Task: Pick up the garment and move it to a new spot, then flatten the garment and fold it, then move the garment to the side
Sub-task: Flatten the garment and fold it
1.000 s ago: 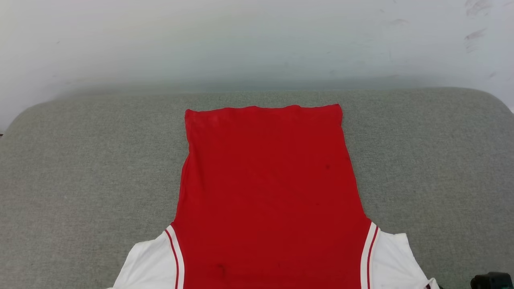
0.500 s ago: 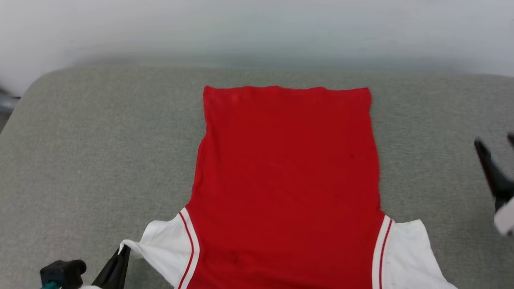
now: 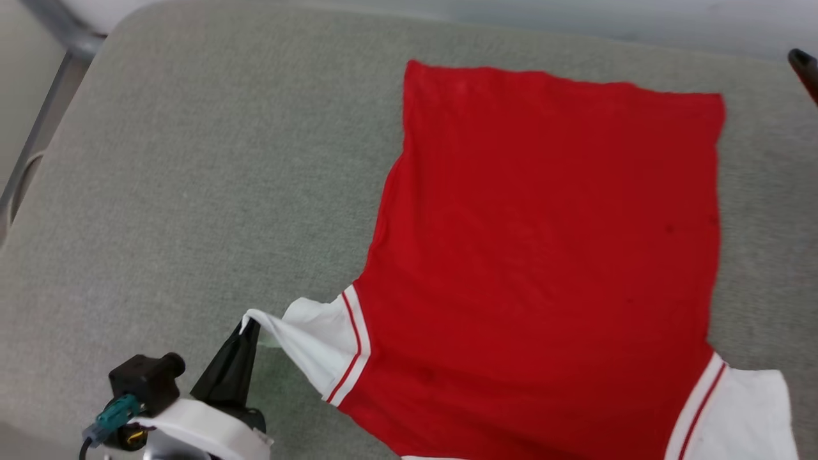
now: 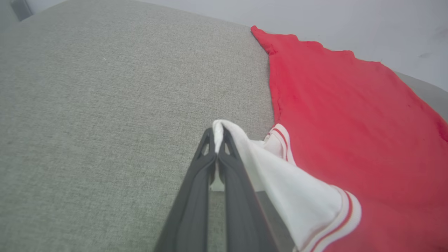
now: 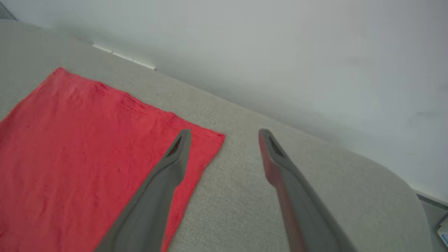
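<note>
The left end effector (image 3: 246, 328) has black tapered fingers (image 3: 229, 375) and a white wrist (image 3: 198, 427).

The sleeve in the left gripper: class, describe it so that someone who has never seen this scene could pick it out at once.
On the grey padded surface lies a red garment, spread flat. At its near left corner sits a white short sleeve with red-and-white trim. Unlike the other white sleeve, lying flat, its tip is pinched up by the left gripper.
</note>
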Available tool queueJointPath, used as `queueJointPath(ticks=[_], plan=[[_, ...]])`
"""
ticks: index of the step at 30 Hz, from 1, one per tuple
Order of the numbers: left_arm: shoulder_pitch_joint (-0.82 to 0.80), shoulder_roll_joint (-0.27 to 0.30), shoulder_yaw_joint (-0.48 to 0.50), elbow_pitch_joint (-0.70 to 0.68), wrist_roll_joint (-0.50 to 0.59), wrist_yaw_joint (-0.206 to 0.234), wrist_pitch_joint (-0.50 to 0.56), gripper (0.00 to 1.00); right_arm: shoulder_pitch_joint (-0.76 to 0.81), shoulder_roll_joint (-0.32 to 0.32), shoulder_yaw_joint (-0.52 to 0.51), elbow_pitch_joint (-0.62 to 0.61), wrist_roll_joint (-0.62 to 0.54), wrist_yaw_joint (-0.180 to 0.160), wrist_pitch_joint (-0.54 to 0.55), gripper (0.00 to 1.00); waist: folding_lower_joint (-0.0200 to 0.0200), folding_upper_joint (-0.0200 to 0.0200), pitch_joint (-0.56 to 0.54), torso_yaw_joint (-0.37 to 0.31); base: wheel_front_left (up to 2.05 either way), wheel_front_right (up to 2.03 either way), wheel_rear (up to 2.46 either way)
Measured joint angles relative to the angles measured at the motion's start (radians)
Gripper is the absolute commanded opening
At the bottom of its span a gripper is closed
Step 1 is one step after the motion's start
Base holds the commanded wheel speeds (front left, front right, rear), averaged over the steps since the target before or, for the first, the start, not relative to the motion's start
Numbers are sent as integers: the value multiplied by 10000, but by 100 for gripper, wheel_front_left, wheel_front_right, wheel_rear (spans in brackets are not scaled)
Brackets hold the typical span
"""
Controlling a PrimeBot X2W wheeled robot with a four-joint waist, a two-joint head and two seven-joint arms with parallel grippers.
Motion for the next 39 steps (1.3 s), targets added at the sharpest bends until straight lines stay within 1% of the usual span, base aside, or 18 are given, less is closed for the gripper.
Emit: queueJointPath(ticks=[3,7,9,12,14,19,27,28,29,30,34,39], plan=[[-262,-278,-44,-8,234,-138,0,0,-938,-121,280,1014,-12,-2,1670,100,0,0,414,338,0,0,0],[-534,-629,-31,-2,508,-322,0,0,-1854,-303,836,1513,82,-2,3624,100,0,0,975,738,0,0,0],[-650,-802,17,0,654,-401,0,0,-2080,-430,1011,1670,113,-2,4289,100,0,0,1249,911,0,0,0],[-788,-1053,90,13,844,-568,0,0,-2304,-554,1028,1939,165,-2,4995,100,0,0,1628,1141,0,0,0],[-865,-1204,130,33,963,-660,0,0,-2289,-589,1043,2046,188,-2,5258,100,0,0,1858,1274,0,0,0],[-1028,-1486,290,171,1197,-880,0,0,-2071,-485,957,2098,364,-6,5344,100,0,0,2308,1482,0,0,0],[-1171,-1789,491,439,1473,-1185,0,0,-1528,-903,1168,1618,658,-8,5453,100,-3,0,2601,1486,0,0,0],[-1181,-1812,520,462,1515,-1223,0,0,-1495,-940,1156,1570,709,-8,5419,50,-4,0,2625,1487,0,0,0],[-1192,-1833,546,499,1542,-1260,0,0,-1452,-986,1158,1505,709,-8,5367,15,-4,0,2647,1488,0,0,0],[-1213,-1850,568,531,1569,-1269,0,0,-1418,-1032,1147,1455,708,-8,5264,0,-4,0,2665,1488,0,0,0],[-1221,-1925,663,679,1643,-1358,0,0,-1352,-1020,1129,1480,619,0,4709,0,-3,0,2611,1440,0,0,0],[-1132,-1969,899,855,1703,-1373,0,0,-1350,-702,1103,1753,520,2,3728,0,-2,0,2208,1281,0,0,0]])
